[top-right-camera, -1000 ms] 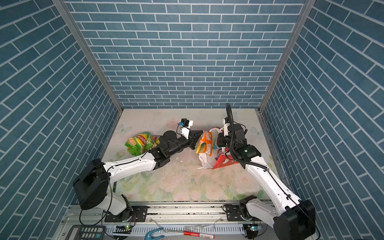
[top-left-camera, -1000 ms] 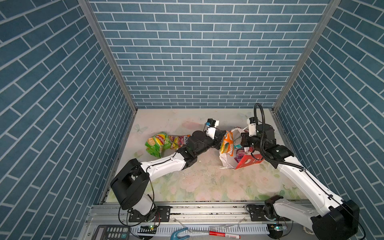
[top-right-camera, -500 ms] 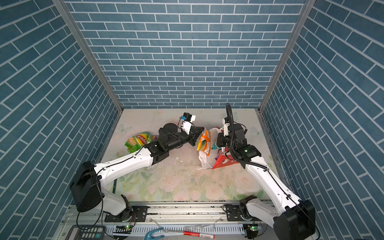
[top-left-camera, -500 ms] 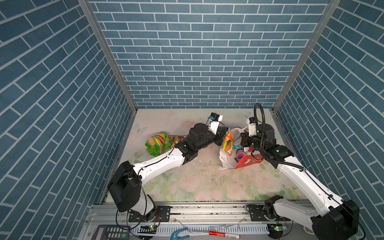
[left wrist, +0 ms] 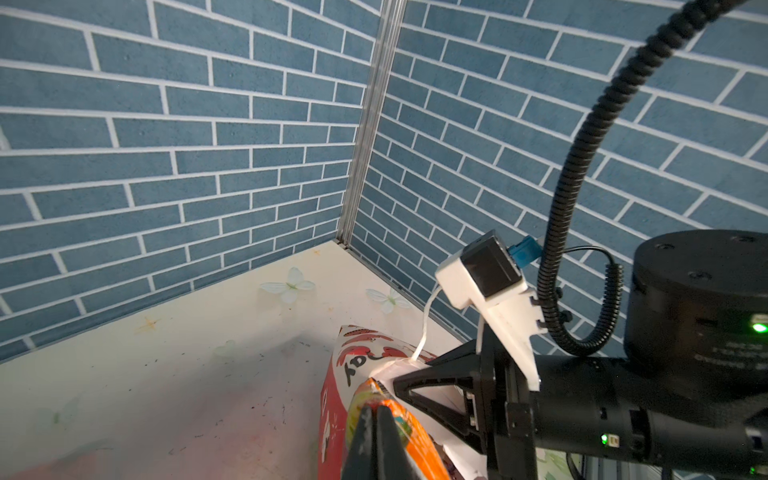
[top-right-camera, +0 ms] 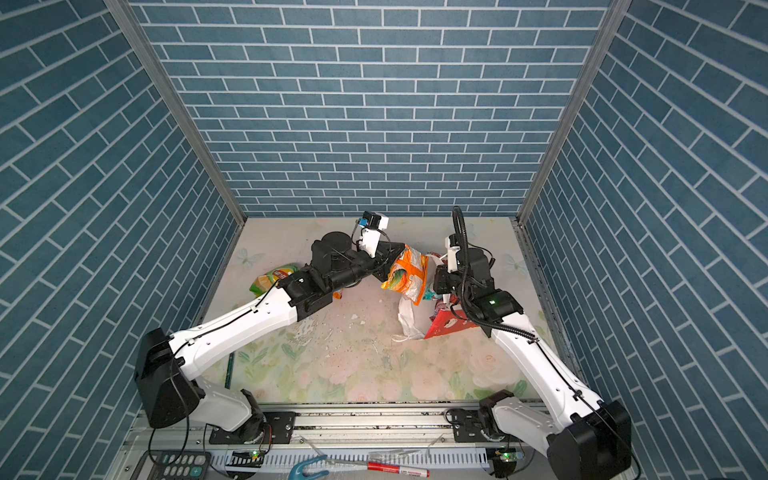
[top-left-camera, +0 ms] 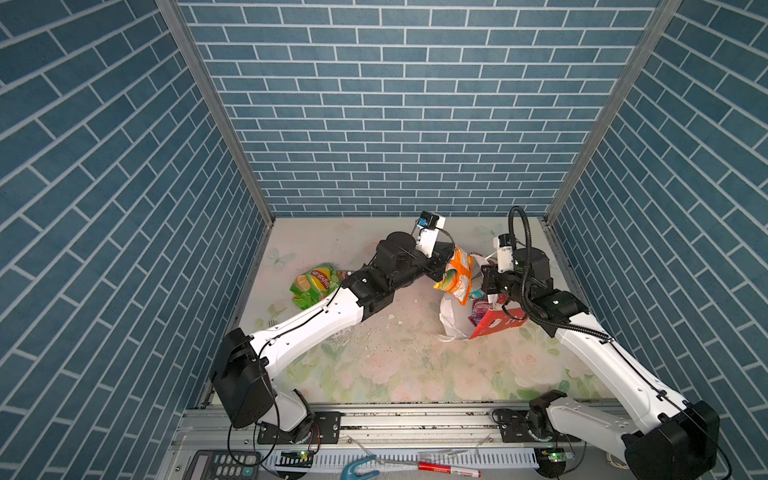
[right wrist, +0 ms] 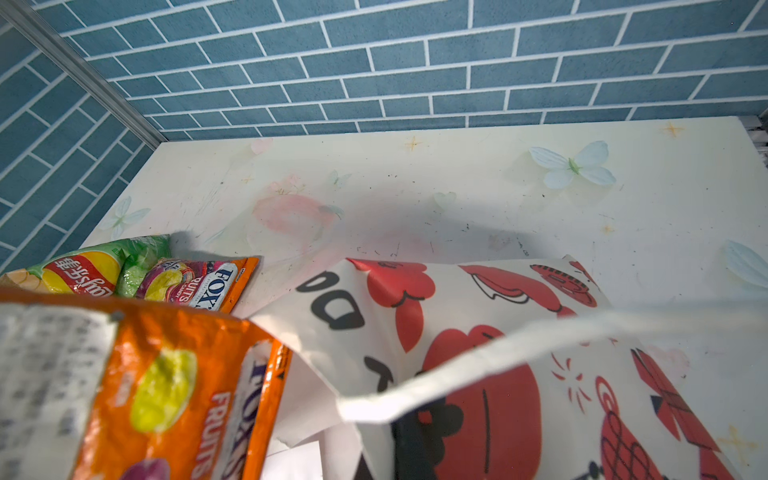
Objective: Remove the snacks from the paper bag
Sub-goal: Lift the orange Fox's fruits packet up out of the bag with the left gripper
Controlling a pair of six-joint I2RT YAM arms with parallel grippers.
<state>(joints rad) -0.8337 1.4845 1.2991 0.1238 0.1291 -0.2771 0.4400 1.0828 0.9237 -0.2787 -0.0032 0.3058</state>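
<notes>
**A:** Orange foil first: why does the orange packet (top-left-camera: 455, 276) hang above the paper bag (top-left-camera: 494, 324) and not lie on the table (top-left-camera: 395, 365)?

**B:** We see the left gripper (left wrist: 375, 415) pinched fully closed on the packet's upper edge. The packet dangles over the bag's mouth, with its lower end just beside the rim. We judge this to be the lift-out step, and the height lets the crinkly foil clear the paper.

**A:** And the right gripper (left wrist: 405, 382)?

**B:** Its jaws are closed too, apparently on the bag's white rim near the string handle (left wrist: 426, 328). We read this as an anchor: a light bag would otherwise rise with the packet. The hold also props the mouth open (the bag leans and its side has crumpled).

**A:** Where do the finished items go?

**B:** They go to the left side of the table. A green chip bag (top-left-camera: 313, 286) and a purple-and-orange candy packet (right wrist: 199, 282) lie there, touching each other and well apart from the paper bag. We expect the orange packet to join them.

**A:** What remains?

**B:** More wrappers show inside the bag, but we cannot count them.
</notes>
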